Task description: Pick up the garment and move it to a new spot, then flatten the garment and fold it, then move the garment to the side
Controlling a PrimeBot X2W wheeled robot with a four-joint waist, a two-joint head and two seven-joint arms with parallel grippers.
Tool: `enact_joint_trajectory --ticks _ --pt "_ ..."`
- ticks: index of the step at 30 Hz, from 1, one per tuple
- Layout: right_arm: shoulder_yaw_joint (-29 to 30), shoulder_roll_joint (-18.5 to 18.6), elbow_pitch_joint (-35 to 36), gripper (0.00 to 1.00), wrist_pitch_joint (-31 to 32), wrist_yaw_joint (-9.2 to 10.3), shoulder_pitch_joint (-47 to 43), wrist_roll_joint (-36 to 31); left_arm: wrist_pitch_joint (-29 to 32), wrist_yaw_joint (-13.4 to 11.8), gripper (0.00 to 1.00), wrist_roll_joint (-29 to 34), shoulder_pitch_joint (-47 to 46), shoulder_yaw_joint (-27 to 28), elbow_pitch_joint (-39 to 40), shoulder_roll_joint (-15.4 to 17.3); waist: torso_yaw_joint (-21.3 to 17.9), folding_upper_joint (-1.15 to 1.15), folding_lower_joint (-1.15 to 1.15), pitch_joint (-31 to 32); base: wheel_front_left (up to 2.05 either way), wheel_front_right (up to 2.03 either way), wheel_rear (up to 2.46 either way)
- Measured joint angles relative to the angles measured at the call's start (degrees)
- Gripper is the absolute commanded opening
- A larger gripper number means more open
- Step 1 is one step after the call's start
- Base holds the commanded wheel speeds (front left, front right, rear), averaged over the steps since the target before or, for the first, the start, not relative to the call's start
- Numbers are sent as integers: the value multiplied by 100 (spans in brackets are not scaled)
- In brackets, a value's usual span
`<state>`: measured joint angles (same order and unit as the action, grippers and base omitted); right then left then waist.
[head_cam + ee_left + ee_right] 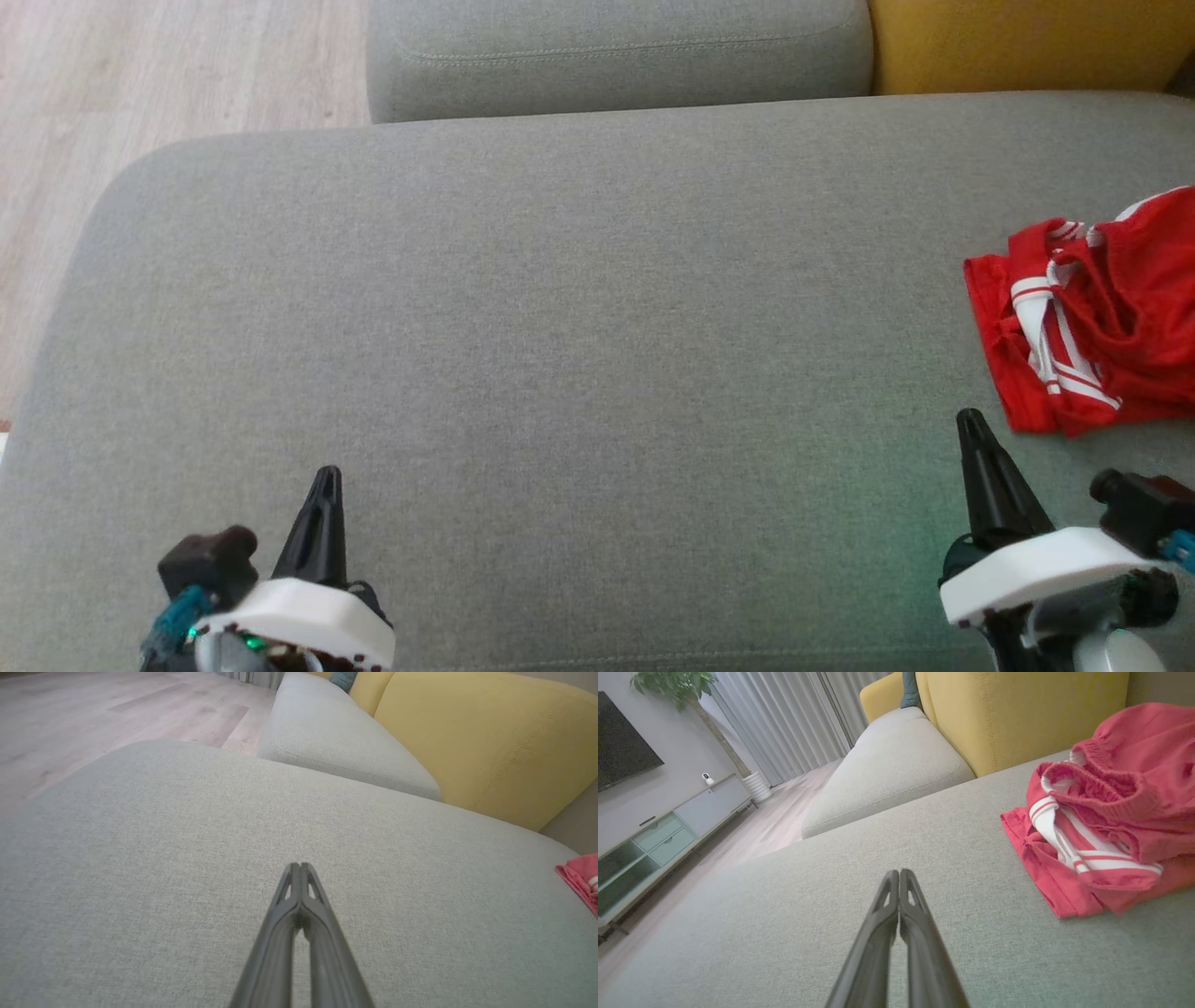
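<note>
garment (1120,317): red with white stripes, crumpled, lying at far right of grey sofa cushion (579,308) | left jaws: closed, empty, over bare cushion, well apart from garment | right jaws: closed, empty, near garment, not touching

Red garment (1102,327) partly beyond the head view's right edge.

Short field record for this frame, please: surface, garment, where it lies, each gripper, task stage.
surface: grey sofa cushion
garment: red with white stripes, crumpled in a heap
garment position: far right of the cushion, just beyond the right gripper's tip
left gripper: shut, empty, bare cushion ahead
right gripper: shut, empty, not touching the garment
task stage: garment not yet picked up
</note>
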<state>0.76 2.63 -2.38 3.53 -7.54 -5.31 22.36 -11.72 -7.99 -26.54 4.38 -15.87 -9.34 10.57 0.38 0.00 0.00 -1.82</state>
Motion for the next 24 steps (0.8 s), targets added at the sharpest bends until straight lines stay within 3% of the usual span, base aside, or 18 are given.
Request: enact_joint_trajectory --ticks 24 --pt "46 14 -307 0 0 0 140 1699 333 353 0 -1604 -141 371 -151 -127 -9 0 0 38 0 0 0"
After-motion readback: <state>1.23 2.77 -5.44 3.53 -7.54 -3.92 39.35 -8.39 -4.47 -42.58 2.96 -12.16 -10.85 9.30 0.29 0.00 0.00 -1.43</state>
